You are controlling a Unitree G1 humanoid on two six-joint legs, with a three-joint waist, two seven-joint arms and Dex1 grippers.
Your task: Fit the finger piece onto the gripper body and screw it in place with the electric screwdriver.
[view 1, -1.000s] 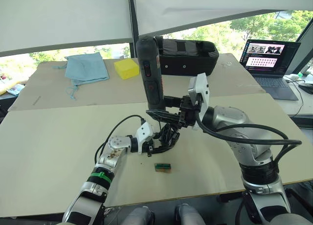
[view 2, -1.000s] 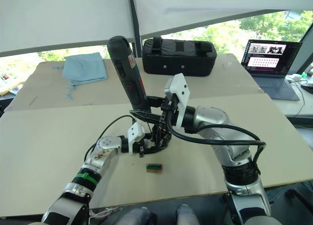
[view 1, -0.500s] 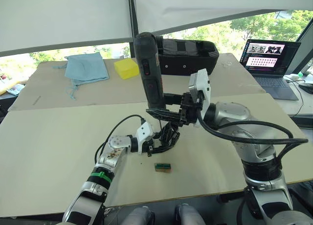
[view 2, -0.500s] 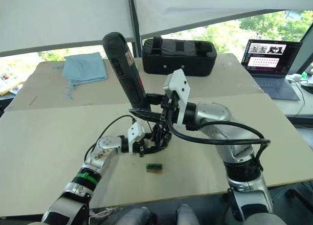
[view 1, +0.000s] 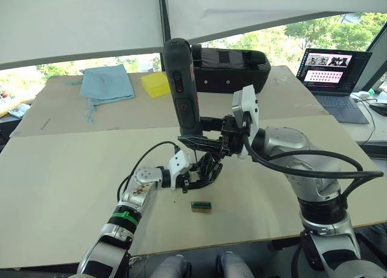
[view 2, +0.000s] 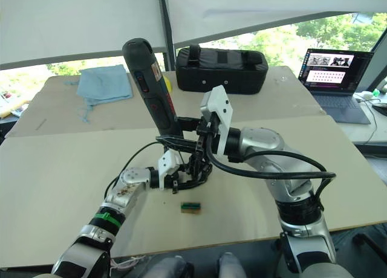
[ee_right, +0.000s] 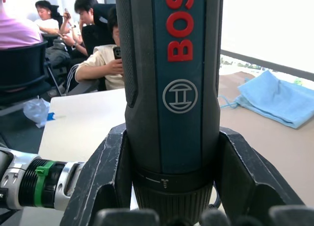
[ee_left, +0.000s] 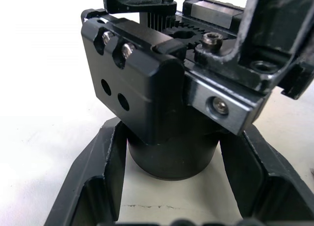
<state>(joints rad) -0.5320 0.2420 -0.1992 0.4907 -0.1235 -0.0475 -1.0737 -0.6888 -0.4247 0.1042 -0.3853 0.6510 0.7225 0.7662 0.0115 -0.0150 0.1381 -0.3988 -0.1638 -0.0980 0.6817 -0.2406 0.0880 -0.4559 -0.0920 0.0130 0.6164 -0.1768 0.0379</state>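
While the gripper body (view 1: pixel 208 167) sits on the table (view 1: pixel 60 169) near the middle of its front board, well in from the front edge, the left gripper (view 1: pixel 202 172) is closed on it from the robot's left, its two black fingers (ee_left: pixel 95 182) pressed against the rounded base on either side. Directly above, the right gripper (view 1: pixel 199 136) clamps the electric screwdriver (view 1: pixel 183 87) low on its barrel, fingers (ee_right: pixel 108 177) tight against both sides; the tool stands nearly upright, top tilted slightly to the robot's left, lower end pointing down at the gripper body. I cannot tell the finger piece apart from the assembly. A small green-and-brown block (view 1: pixel 201 206) lies just beside, toward the front edge. Farther back rest a black case (view 1: pixel 233 69), yellow sponge (view 1: pixel 156 84) and blue cloth (view 1: pixel 106 83).
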